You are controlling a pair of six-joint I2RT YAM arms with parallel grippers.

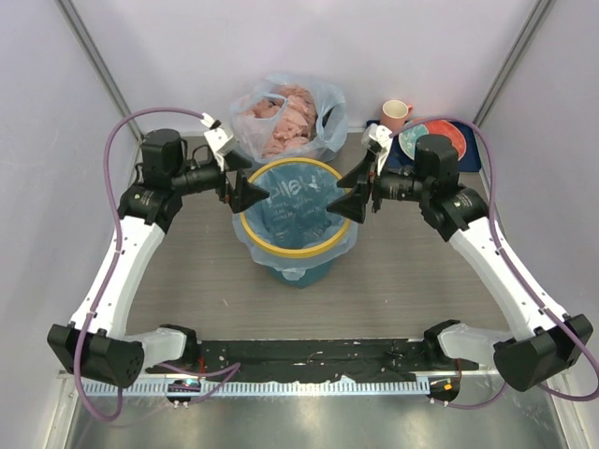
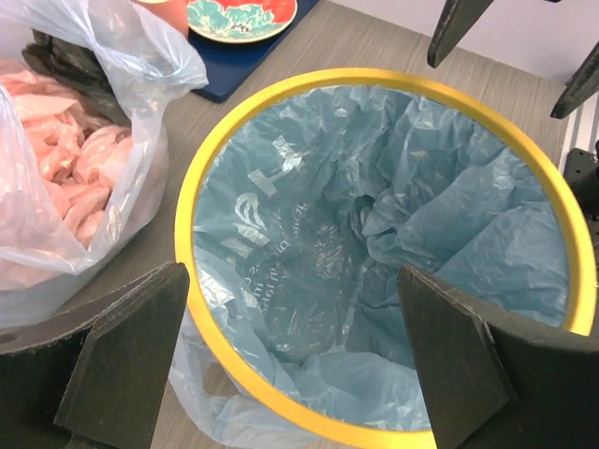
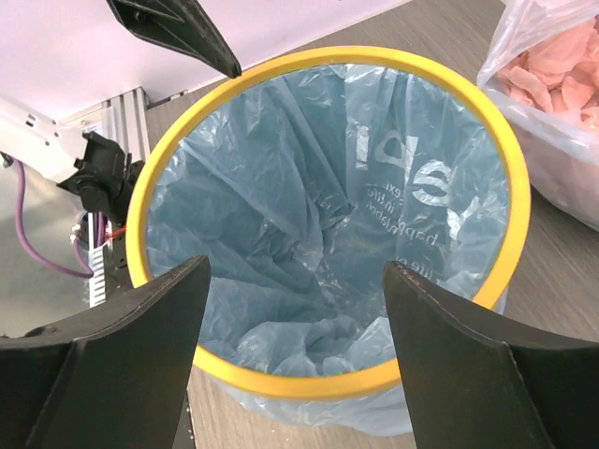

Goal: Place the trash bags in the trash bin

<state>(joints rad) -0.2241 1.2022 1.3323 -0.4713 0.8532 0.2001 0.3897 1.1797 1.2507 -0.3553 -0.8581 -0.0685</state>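
The light-blue trash bag (image 1: 292, 210) sits inside the trash bin (image 1: 298, 254). Its film lines the walls, crumples at the bottom and turns out over the yellow rim, so a skirt hangs down the outside. I judge the task near its end: the lining step looks done, and only a tidy of the overhang or a retreat remains. The left gripper (image 1: 251, 182) hovers at the bin's left rim and the right gripper (image 1: 344, 192) at its right rim. Both have jaws spread wide and hold nothing. The next move calls for lifting the 2 arms clear without snagging the thin plastic, which would likely drag with them.

The bin stands mid-way across a grey wood-grain table (image 1: 197, 290). Close behind it sits a clear bag of pink lumps (image 1: 285, 117); whether they touch I cannot tell. At the far right are a pink mug (image 1: 396, 114) and a patterned plate (image 1: 432, 138) on a dark blue tray (image 1: 474, 157). Pale walls close in 3 sides, and a black strip (image 1: 309, 360) runs along the near edge
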